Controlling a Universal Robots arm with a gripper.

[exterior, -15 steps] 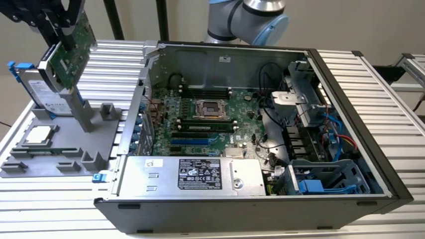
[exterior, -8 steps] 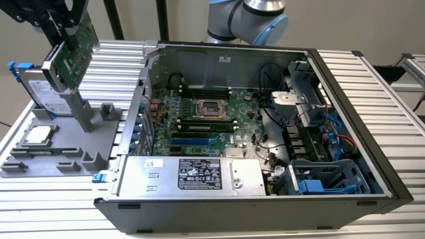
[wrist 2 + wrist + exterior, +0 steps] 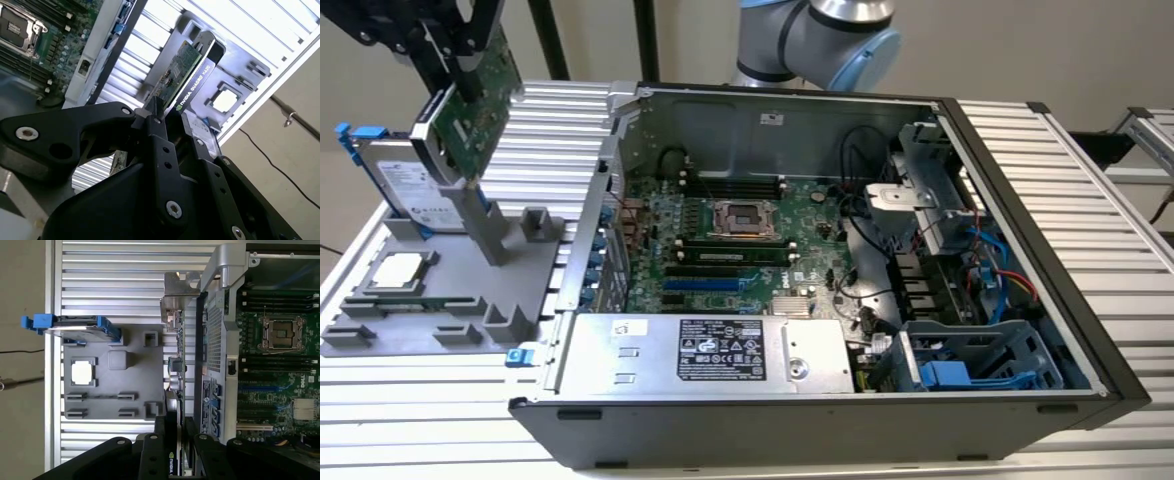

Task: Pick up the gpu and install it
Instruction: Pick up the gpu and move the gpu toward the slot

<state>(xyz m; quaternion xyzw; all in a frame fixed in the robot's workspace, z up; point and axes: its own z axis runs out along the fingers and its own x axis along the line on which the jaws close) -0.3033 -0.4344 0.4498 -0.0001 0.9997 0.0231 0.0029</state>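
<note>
Slatted metal table (image 3: 1067, 160) noted under everything. An open computer case (image 3: 787, 440) is laid on its side at centre, with the motherboard (image 3: 720, 260) exposed inside and the power supply (image 3: 707, 350) set along the near wall. The robot arm (image 3: 827, 30) is seen behind the case.

A grey holder (image 3: 400, 340) is placed on the table just beside the case, on the exterior view's left. A hard drive (image 3: 414, 190) with blue rails is stood on edge in it.

The gpu (image 3: 478, 105) is held tilted in the air above the holder's upright post, outside the case; whether it is clear of the post cannot be told. In the second wrist view the gripper (image 3: 172, 117) is clenched on the card's edge, black fingers (image 3: 159, 137) pressed against both faces.

A small square CPU chip (image 3: 398, 270) is seated flat in the holder.
</note>
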